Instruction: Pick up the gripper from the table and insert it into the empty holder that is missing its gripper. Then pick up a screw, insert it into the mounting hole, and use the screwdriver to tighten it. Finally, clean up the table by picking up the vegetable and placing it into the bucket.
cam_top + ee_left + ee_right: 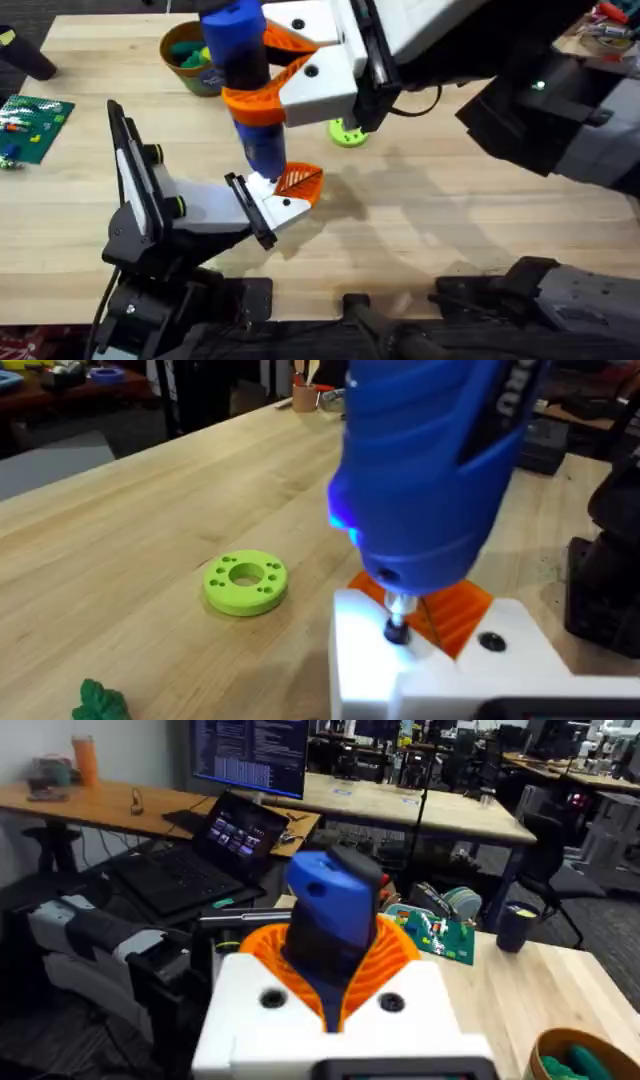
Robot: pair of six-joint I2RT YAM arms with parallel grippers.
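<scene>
My right gripper (262, 62) reaches in from the right, shut on the blue screwdriver (243, 80). The right wrist view has the orange pads (395, 955) clamped around the screwdriver (330, 910). It stands upright with its metal tip (396, 622) in a hole of the small gripper's white block (420, 670). That gripper (290, 190), with its orange ribbed wedge, sits against the black end plate (248, 208) of the grey-white holder (195, 208). A green vegetable (98, 702) lies on the table, cut off by the frame edge. The bucket (190, 58) stands at the back with green pieces inside.
A lime-green disc with holes (348, 132) lies just behind the holder's tip. A green board (35, 125) rests at the table's left edge. My right arm's black body (540, 110) hangs over the right half of the table.
</scene>
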